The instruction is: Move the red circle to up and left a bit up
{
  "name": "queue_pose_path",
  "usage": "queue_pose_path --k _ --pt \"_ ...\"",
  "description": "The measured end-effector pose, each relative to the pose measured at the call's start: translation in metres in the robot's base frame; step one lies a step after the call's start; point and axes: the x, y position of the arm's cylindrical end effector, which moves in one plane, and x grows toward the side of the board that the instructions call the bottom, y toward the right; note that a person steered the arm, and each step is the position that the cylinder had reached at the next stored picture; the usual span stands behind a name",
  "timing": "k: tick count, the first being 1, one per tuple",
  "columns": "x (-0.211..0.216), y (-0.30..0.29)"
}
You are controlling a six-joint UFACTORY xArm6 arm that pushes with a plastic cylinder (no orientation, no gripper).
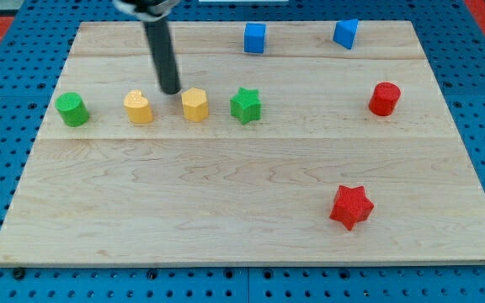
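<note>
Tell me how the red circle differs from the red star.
Shape: the red circle is a round cylinder; the red star has pointed arms.
Place: the red circle sits near the view's right edge, level with the row of green and yellow blocks; the red star lies lower, toward the view's bottom.
Both are red, and both stand far to the right of my tip.

Red circle (385, 98), upright, near the board's right edge
</note>
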Motion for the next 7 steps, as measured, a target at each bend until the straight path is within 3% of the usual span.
queue_pose_path --k 2,4,5,6,7 --pt "-0.050 0.151" --pt "-0.004 0.371" --pt "0.054 0.376" --pt "0.041 0.324" --pt "0.026 0.333"
